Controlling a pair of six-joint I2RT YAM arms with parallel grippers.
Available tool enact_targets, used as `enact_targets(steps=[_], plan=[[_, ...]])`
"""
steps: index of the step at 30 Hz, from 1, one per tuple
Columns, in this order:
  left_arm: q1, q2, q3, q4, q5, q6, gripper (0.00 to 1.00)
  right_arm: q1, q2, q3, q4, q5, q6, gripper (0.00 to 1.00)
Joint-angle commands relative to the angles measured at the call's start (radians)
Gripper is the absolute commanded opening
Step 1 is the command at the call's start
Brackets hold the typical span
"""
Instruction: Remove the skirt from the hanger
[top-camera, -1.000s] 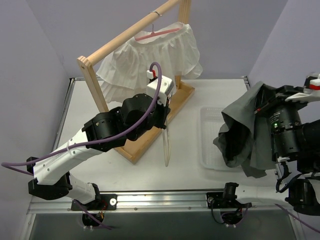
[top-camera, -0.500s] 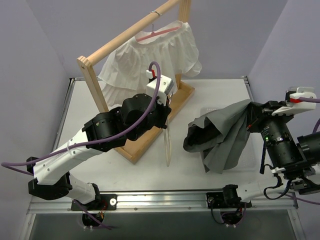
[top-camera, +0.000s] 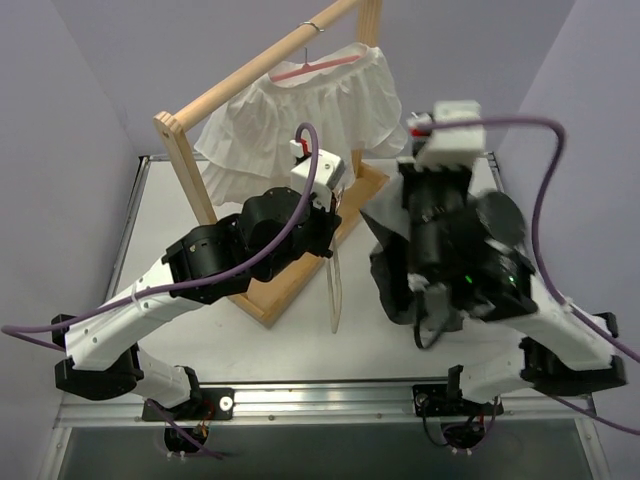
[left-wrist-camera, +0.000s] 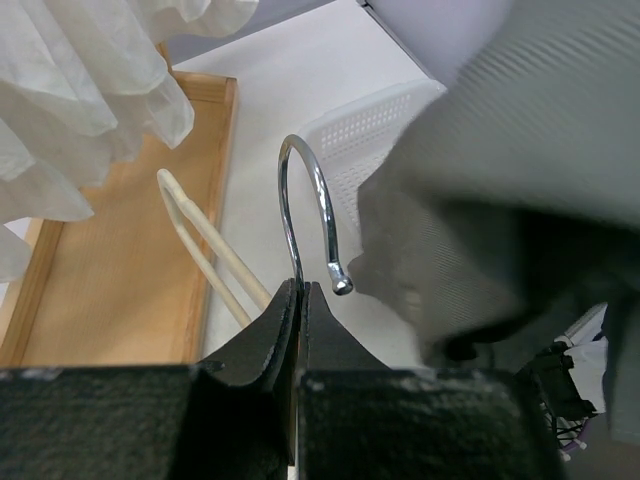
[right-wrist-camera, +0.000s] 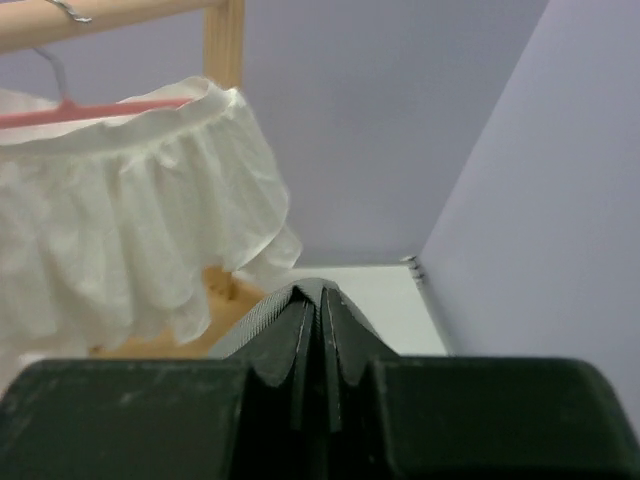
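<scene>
Two skirts counted: a grey skirt (top-camera: 385, 285), bunched and pinched between the pressed-together fingers of the right gripper (right-wrist-camera: 318, 300); and a white skirt (top-camera: 300, 110) on a pink hanger (top-camera: 312, 66) on the wooden rack (top-camera: 230, 92), ahead and left of that gripper. Two hangers: the pink one and a bare cream hanger (left-wrist-camera: 166, 181), its metal neck clamped in the left gripper (left-wrist-camera: 300, 298). One tray (left-wrist-camera: 372, 120), beyond the left gripper, partly covered by grey cloth. The grey skirt's outline is mostly hidden under the right arm. Half a second ago that arm was far right, skirt draped; it has since swung inward.
</scene>
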Motion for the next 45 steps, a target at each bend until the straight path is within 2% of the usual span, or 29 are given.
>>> enact_targets(steps=[1,6,9,20,27,33,41,45], plan=[[-0.006,-0.05,0.022,0.019,-0.005,-0.012,0.02,-0.333,0.139,0.184,-0.578,-0.323,0.443,0.0],[-0.008,-0.072,0.007,0.008,-0.007,-0.013,0.02,-0.58,0.063,0.053,-0.496,-0.581,0.567,0.0],[-0.008,-0.076,0.0,-0.007,-0.019,-0.009,0.02,-0.678,0.027,0.059,-0.496,-0.632,0.579,0.0],[-0.008,-0.062,-0.032,0.031,-0.013,-0.002,0.02,-0.723,-0.065,0.155,-0.614,-0.597,0.574,0.0],[-0.008,-0.056,-0.036,0.042,-0.005,-0.005,0.02,-0.724,-0.164,-0.071,-0.582,-0.554,0.574,0.0],[-0.008,-0.044,-0.04,0.045,0.015,-0.013,0.02,-0.756,-0.22,-0.265,-0.545,-0.586,0.611,0.0],[-0.008,-0.047,-0.044,0.057,0.044,-0.012,0.02,-0.922,-0.211,-0.352,-0.591,-0.693,0.665,0.0],[-0.008,-0.049,-0.05,0.065,0.059,-0.005,0.02,-0.976,-0.194,-0.352,-0.678,-0.652,0.708,0.0]])
